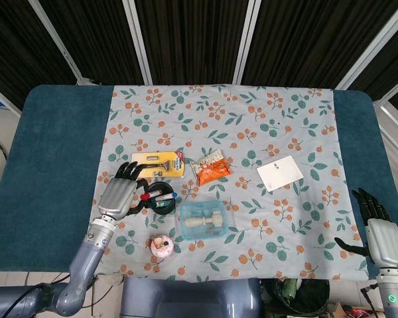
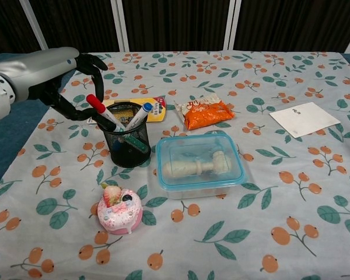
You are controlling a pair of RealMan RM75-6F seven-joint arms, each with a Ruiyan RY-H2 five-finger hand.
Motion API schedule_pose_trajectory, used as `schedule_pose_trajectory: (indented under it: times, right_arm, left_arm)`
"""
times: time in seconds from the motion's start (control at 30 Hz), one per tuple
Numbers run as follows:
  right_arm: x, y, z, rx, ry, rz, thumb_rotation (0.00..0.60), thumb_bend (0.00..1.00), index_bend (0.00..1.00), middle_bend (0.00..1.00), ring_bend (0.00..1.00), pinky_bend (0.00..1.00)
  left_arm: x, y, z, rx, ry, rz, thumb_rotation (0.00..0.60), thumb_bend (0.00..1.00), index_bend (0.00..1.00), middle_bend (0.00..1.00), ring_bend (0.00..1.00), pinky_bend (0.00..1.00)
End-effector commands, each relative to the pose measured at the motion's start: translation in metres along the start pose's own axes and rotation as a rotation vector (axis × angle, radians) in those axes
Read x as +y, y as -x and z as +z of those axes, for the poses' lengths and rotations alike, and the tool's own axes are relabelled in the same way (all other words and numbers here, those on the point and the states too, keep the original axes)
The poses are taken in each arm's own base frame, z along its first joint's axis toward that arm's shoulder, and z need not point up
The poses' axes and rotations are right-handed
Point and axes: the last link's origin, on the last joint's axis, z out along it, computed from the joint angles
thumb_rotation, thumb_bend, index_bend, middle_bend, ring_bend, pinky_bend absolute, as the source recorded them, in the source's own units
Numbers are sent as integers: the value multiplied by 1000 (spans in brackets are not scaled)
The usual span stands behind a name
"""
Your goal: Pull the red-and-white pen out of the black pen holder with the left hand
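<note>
Left hand (image 2: 52,73) curled around the red-and-white pen (image 2: 102,111), though a firm pinch can't really be confirmed.

The pen is seen with a red cap and a white barrel, leaning up and to the left out of the black pen holder (image 2: 126,143), which is a mesh cup set on the floral tablecloth (image 2: 233,233) beside a clear lidded container (image 2: 201,163). A blue-capped marker (image 2: 140,115) is leaned the other way in the same cup. The dark fingers (image 2: 93,64) are arched over the red cap, with the thumb below it, right at the cap. Contact is made. The right hand (image 1: 383,240) is kept well apart at the table edge, fingers spread and nothing held.
</note>
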Motion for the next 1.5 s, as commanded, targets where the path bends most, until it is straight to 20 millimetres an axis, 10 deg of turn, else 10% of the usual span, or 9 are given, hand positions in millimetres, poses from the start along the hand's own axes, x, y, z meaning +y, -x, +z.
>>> schedule_pose_trajectory:
  times: [0.03,0.3,0.53,0.97,1.5]
  right_arm:
    - [0,0,0,1,0,0,600,174,0,0,0,128]
    - [0,0,-1,1,-1,1,600,174,0,0,0,128]
    - [0,0,-1,2,-2,-3,600,174,0,0,0,128]
    - [-1,0,-2,7,-1,-13,600,174,0,0,0,128]
    - [1,-1,-2,11,0,-11,600,174,0,0,0,128]
  left_arm:
    - [5,-18,-3,42,21,-17,600,355,520,102,0,36]
    - [5,-77,-16,135,53,-4,600,356,520,102,0,36]
    - [-33,-100,-31,162,-15,50,600,355,520,102,0,35]
    - [-115,-68,-34,101,-183,90,600,355,517,100,0,35]
    - [-107,-34,-15,62,-189,87,600,198,304,20,0,34]
